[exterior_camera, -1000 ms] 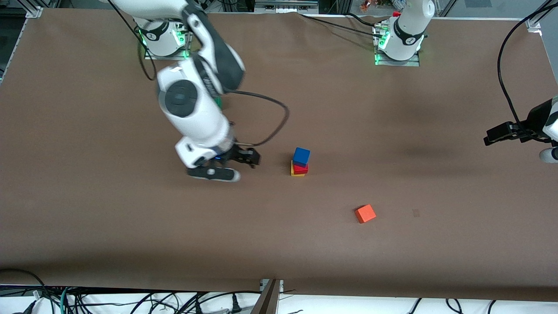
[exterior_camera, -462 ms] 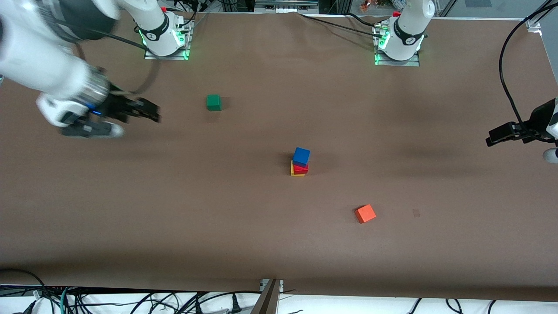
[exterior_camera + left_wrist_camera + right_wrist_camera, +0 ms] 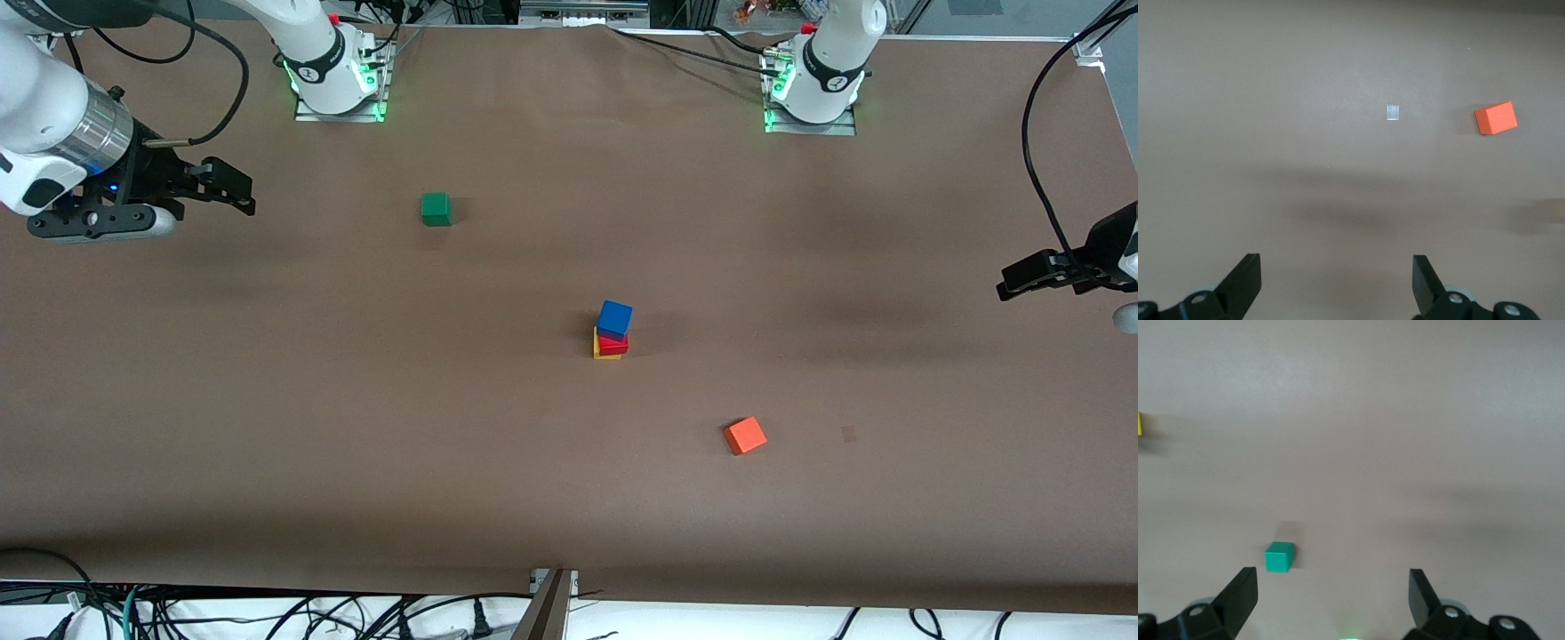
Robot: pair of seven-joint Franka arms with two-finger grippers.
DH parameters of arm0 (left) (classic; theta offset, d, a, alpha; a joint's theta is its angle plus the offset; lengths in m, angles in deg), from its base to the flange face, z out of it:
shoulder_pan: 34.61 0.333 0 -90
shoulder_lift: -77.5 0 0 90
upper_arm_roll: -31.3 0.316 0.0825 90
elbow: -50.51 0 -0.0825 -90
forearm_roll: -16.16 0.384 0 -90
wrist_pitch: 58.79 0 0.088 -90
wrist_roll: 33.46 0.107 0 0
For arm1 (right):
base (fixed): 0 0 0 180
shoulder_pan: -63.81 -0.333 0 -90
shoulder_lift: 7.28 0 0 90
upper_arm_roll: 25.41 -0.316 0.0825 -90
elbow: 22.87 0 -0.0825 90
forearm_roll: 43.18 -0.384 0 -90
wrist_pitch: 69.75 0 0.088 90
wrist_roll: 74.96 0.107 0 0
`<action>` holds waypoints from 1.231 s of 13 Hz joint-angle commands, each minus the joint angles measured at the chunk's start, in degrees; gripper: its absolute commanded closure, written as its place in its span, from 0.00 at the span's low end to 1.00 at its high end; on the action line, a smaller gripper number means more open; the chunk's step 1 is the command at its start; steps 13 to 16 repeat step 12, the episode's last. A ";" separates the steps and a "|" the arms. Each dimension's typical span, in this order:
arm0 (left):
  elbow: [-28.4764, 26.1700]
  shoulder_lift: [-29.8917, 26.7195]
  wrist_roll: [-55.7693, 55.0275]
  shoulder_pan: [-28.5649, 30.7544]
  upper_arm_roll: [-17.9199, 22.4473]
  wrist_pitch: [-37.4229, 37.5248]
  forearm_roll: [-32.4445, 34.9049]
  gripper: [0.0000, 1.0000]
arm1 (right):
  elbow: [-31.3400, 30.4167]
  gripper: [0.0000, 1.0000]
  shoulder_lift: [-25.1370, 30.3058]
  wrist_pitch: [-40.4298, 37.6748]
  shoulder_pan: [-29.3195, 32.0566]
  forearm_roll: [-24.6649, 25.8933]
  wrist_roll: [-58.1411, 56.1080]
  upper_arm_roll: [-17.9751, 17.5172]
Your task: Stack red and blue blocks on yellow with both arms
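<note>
The blue block (image 3: 614,316) sits on the red block (image 3: 613,342), which sits on the yellow cube (image 3: 604,354), in a slightly skewed stack mid-table. No gripper touches the stack. My right gripper (image 3: 238,194) hangs open and empty over the right arm's end of the table, away from the stack. Its wrist view shows open fingers (image 3: 1241,590), with a sliver of the yellow cube (image 3: 1139,424) at the frame's edge. My left gripper (image 3: 1009,280) waits open and empty over the left arm's end of the table, its fingers (image 3: 1423,280) spread over bare table.
A green cube (image 3: 436,209) (image 3: 1279,557) lies toward the right arm's base. An orange cube (image 3: 744,436) (image 3: 1495,118) lies nearer the front camera than the stack. A small pale mark (image 3: 1392,113) is on the brown table cover (image 3: 498,462).
My right arm has swung from beside the stack out to its own end of the table, uncovering the green cube. The stack has not moved and the left arm has barely shifted.
</note>
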 commanded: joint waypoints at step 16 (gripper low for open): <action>1.97 1.18 0.65 -0.13 -0.18 0.42 0.74 0.00 | 7.58 0.00 -5.36 -0.17 7.79 3.63 -6.35 -5.97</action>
